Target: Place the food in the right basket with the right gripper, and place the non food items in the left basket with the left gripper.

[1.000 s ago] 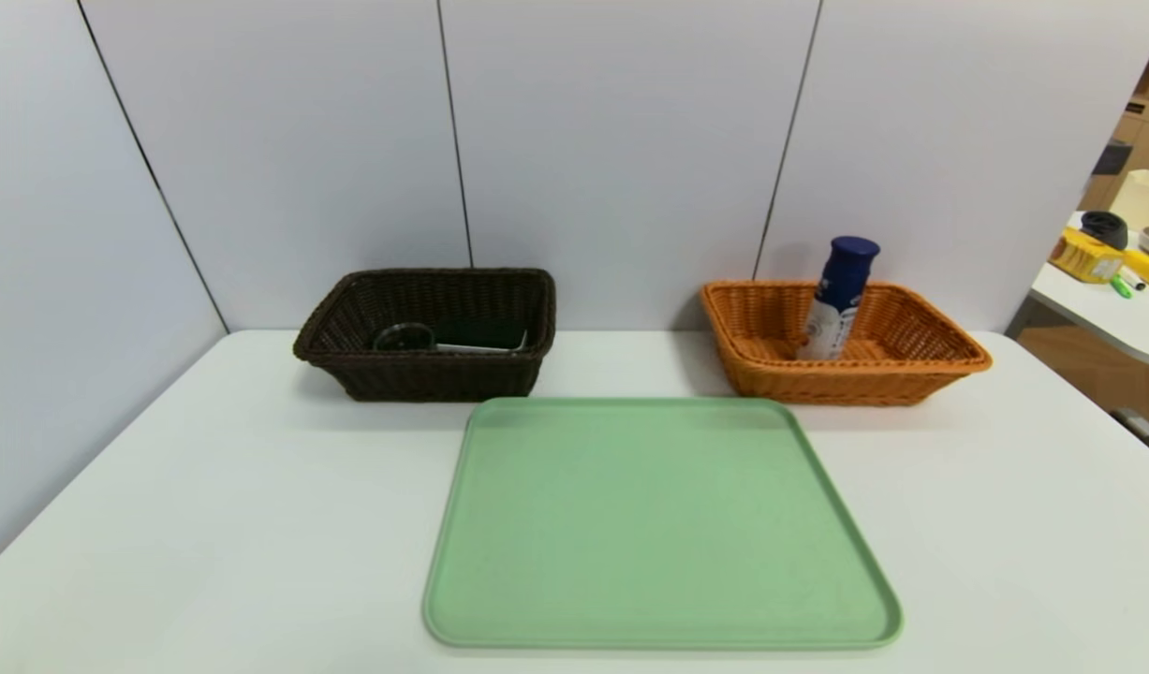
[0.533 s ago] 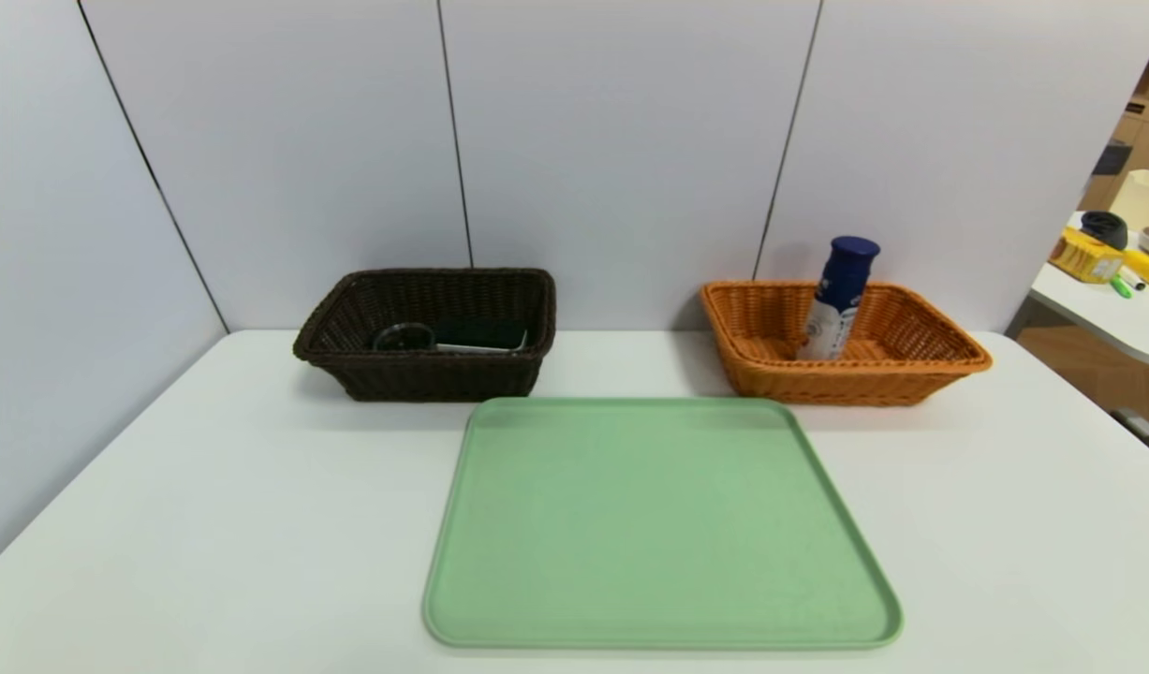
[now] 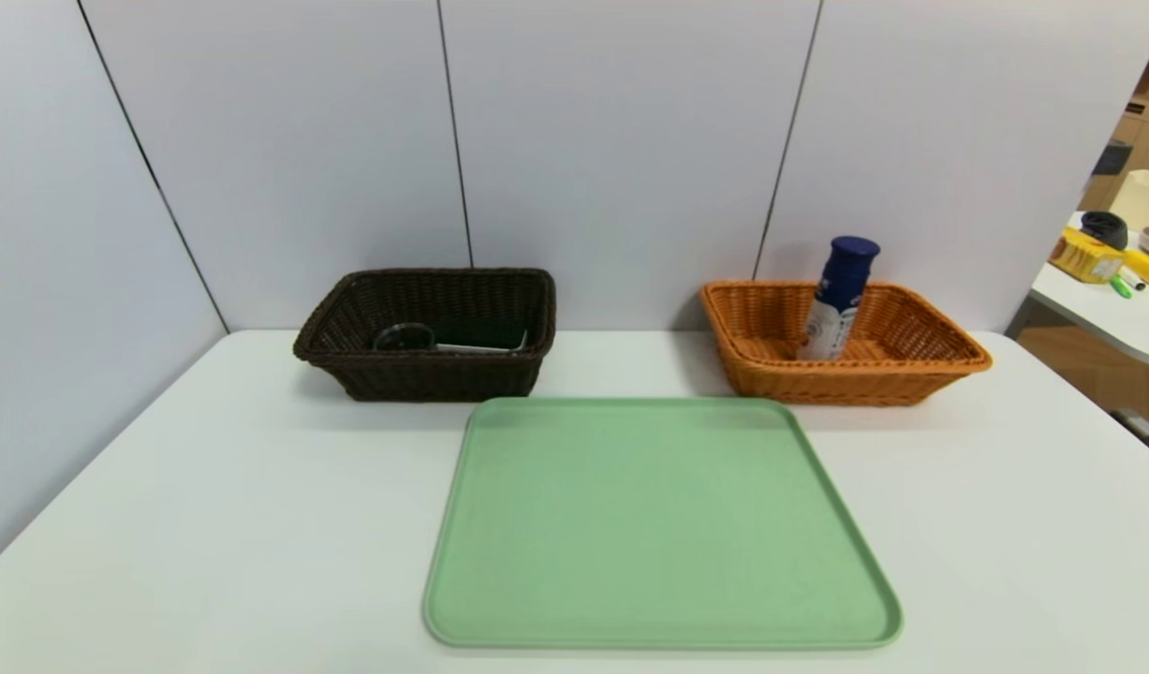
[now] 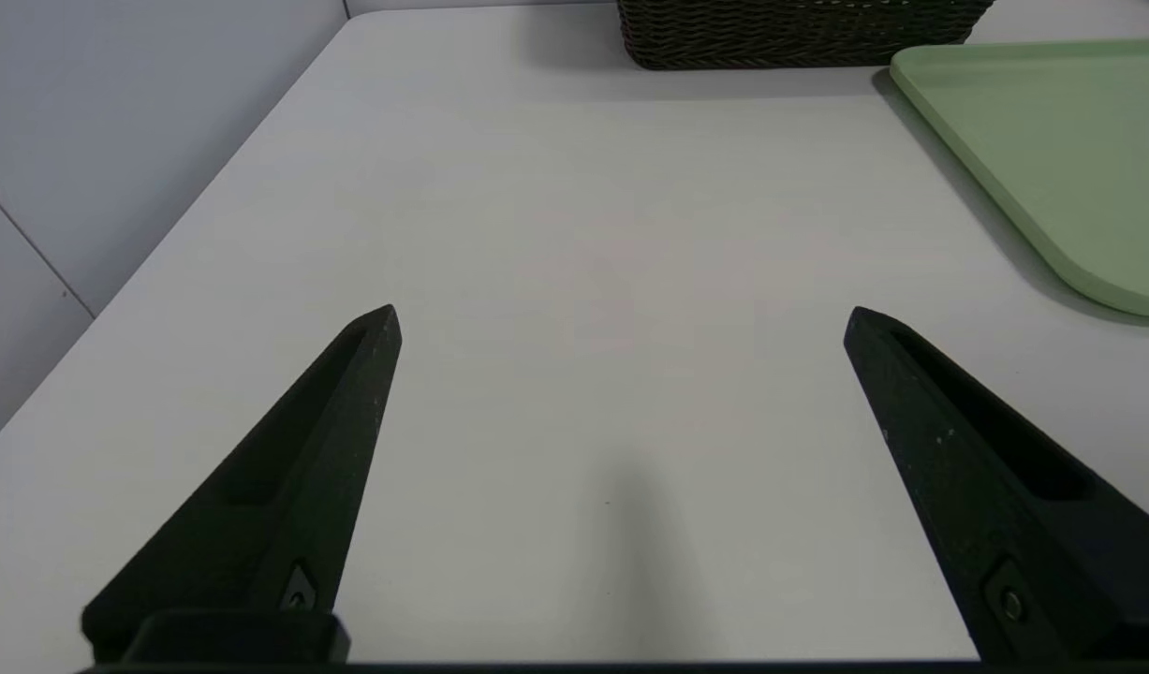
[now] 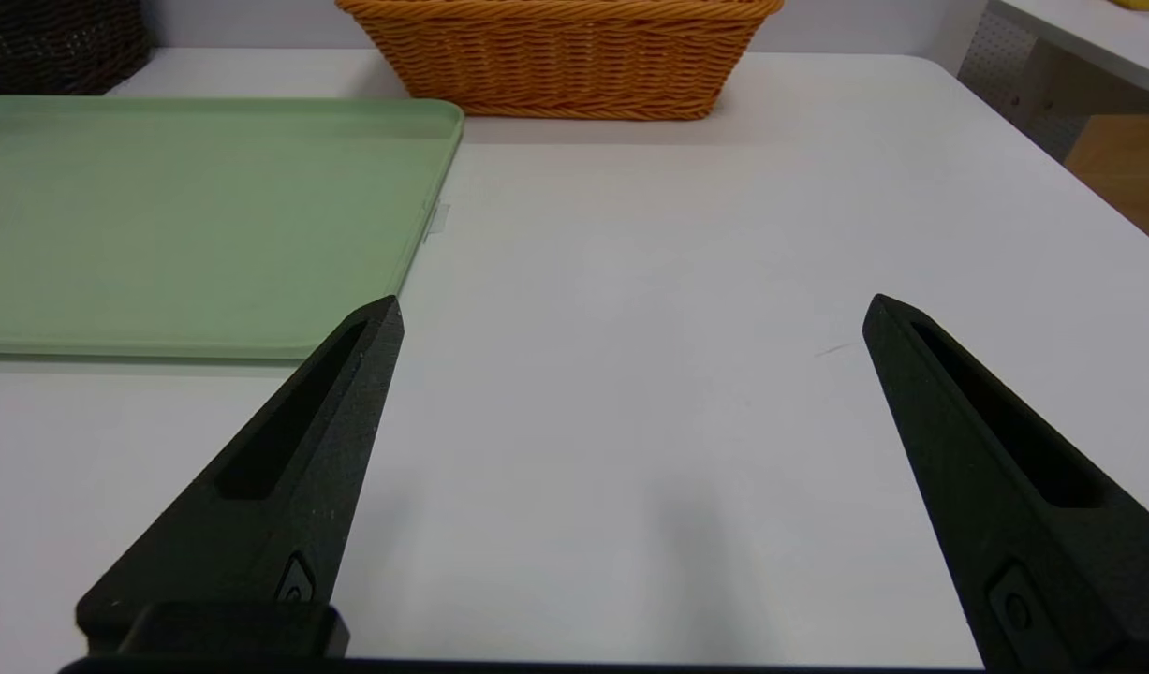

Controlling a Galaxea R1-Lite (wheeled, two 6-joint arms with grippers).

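Both our grippers, left gripper (image 4: 621, 314) and right gripper (image 5: 630, 309), gape wide, holding nothing. Drink bottle (image 3: 838, 298), label unreadable, stands in orange basket (image 3: 920, 370); slab (image 3: 480, 337) and glass dish (image 3: 404, 338) lie in brown basket (image 3: 424, 379).

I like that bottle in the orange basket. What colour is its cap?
Dark blue. The bottle's cap shows best in the head view.

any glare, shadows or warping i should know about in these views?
Head view: wall seams bow outward, soft shadow under the left basket, green tray glare-free. Left wrist view: faint shadow streak on the table. Right wrist view: similar soft shadow between the open end effector fingers.
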